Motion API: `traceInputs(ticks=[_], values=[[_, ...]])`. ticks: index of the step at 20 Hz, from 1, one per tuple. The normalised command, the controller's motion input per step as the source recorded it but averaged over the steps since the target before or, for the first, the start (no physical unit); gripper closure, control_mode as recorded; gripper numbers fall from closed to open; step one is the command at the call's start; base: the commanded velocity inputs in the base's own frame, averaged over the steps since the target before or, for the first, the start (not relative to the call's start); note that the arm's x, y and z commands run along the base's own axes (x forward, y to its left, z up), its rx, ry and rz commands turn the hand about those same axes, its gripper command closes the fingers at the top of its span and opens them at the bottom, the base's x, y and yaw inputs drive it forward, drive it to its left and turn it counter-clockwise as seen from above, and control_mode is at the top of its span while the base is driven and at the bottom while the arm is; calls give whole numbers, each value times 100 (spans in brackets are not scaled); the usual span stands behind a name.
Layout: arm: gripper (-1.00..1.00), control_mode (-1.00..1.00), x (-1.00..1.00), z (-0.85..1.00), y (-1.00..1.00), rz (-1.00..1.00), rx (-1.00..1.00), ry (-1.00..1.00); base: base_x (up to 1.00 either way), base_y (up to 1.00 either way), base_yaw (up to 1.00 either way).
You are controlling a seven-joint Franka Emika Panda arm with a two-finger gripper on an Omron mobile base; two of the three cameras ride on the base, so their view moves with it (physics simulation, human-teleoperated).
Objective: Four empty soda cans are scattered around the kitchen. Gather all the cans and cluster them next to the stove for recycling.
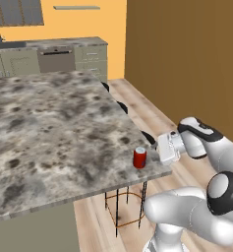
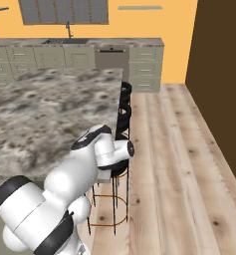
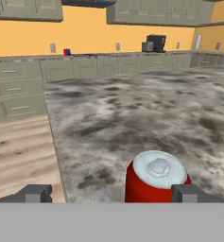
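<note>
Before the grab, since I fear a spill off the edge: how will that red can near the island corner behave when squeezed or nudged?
The small red soda can with a silver top is probably light and thin-walled, so it may dent. Standing upright near the marble-patterned island counter's corner, a nudge could tip it. Once on its side, it would likely roll.

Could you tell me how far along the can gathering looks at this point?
Nothing looks gathered yet, and no stove is in sight. In hand: the open gripper is lined up low at a red can standing near the corner of the island counter, not yet gripped. A small red and blue thing, perhaps another can, sits on the far counter. Still left: grasping, carrying, clustering.
</note>
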Motion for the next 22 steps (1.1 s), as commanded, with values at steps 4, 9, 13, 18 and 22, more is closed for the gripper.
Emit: traceInputs(ticks=[4,9,13,18,22], values=[[-100,-100,11,-17,0,0,3,0,0,0,0],[-100,-100,13,-15,0,0,3,0,0,0,0],[-100,-100,13,-9,0,0,3,1,0,0,0],[-100,-100,9,-2,4,0,2,1,0,0,0],[-100,-100,5,-2,4,0,2,1,0,0,0]])
